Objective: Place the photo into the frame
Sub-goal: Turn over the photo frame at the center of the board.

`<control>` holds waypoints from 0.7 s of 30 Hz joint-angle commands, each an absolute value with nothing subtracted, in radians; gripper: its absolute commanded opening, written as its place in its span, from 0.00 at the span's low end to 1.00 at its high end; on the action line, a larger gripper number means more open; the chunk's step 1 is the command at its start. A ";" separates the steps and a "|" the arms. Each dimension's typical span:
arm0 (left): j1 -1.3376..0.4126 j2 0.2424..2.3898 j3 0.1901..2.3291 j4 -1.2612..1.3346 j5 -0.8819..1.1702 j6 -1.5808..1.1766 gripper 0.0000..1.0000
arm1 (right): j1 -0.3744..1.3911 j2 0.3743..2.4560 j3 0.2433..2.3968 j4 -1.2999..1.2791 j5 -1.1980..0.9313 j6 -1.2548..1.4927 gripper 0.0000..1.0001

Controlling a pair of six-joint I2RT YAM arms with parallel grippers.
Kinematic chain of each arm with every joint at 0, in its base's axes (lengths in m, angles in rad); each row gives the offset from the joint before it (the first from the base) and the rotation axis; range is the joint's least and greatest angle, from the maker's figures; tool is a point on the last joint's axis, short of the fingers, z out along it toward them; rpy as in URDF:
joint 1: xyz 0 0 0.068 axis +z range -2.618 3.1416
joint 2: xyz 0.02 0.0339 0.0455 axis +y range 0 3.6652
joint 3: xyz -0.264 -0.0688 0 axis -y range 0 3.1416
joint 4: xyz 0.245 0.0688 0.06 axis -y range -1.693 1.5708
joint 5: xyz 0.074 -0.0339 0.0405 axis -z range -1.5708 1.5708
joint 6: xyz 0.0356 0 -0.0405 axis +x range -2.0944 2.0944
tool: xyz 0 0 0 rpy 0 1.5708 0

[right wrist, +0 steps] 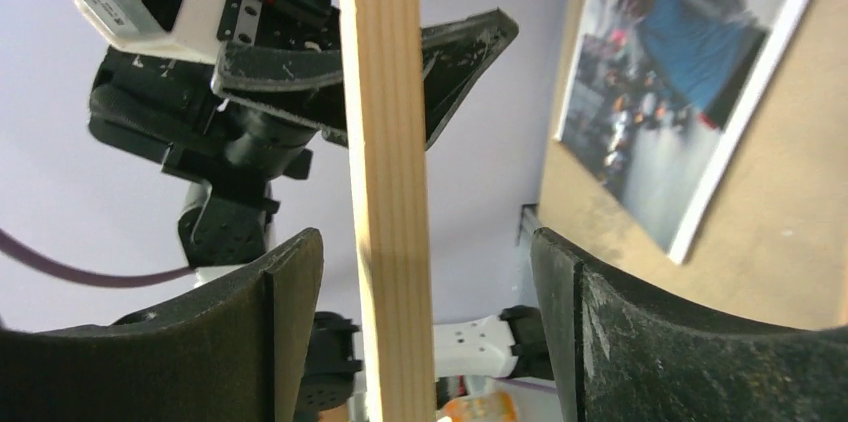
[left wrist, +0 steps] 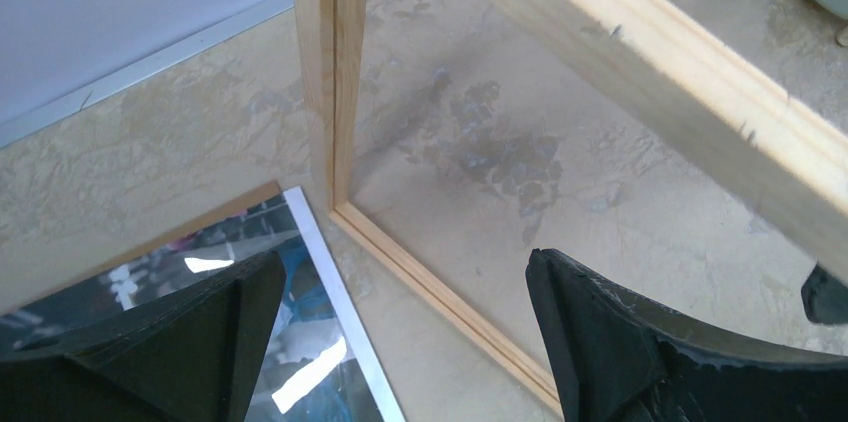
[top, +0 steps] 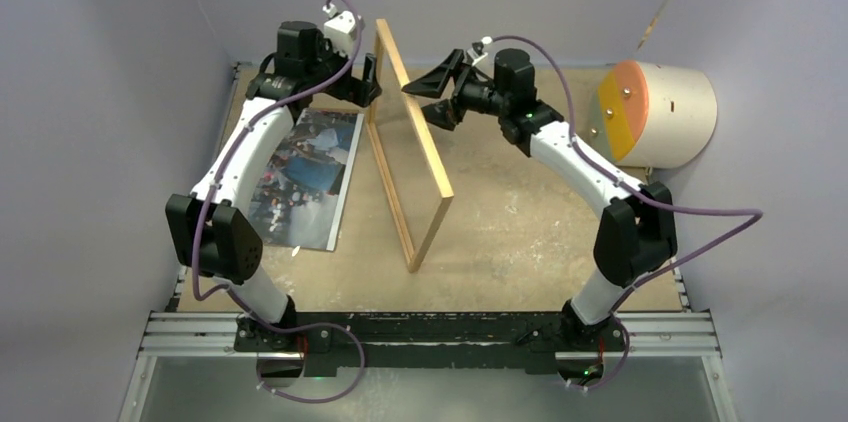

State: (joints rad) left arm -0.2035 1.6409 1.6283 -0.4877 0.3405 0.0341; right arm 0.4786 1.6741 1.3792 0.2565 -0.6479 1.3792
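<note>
between my two sets of jaws: the frame (top: 421,127), thin light wood strips, standing upright on one long edge on the table (top: 520,232).

left jaws: spread wide, held just left of the frame's far end. in the left wrist view the upright end strip rises straight ahead of the gap. the bottom rail runs back from it toward the right-hand finger (left wrist: 640,342), and neither finger presses the wood there. in the right wrist view the same pair shows beyond the strip, its fingers reaching across behind it.

right jaws: spread, reaching at the frame's top rail from its right side, near the far end. the rail passes through the gap with space on either side of it, and the fingers (right wrist: 200,342) are not pinching. whether the wood leans on any finger, i cannot tell.

beneath and to the left of the left jaws: the photo (top: 310,177), a glossy print in blue, white and dark tones with a white border. it lies flat and face up on the table, left of the frame and outside it. one corner lies just beside the frame's bottom corner. a thin brown edge (left wrist: 150,242) shows along one border of the print.

well off to the right of the right jaws: a pale half-drum with an orange face (top: 670,107), by the wall.
</note>
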 commanded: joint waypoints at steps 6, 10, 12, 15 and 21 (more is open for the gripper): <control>-0.259 1.696 1.630 -0.482 0.246 0.073 1.00 | 0.402 1.612 1.494 -0.184 -0.684 0.986 0.75; -0.259 1.688 1.494 -0.474 0.157 0.149 1.00 | 0.375 1.575 1.514 -0.315 -0.610 0.880 0.71; -0.259 1.678 1.419 -0.457 0.114 0.192 1.00 | 0.367 1.574 1.533 -0.394 -0.560 0.803 0.71; -0.259 1.653 1.301 -0.414 0.050 0.262 1.00 | 0.364 1.569 1.519 -0.469 -0.489 0.731 0.68; -0.259 1.620 1.125 -0.347 0.003 0.350 1.00 | 0.356 1.538 1.397 -0.467 -0.401 0.673 0.52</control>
State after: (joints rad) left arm -0.2623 1.6909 1.1954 -0.4332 0.0620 0.2558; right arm 0.3634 1.5948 1.4494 -0.4221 -0.4816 0.7650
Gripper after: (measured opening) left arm 0.996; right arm 0.566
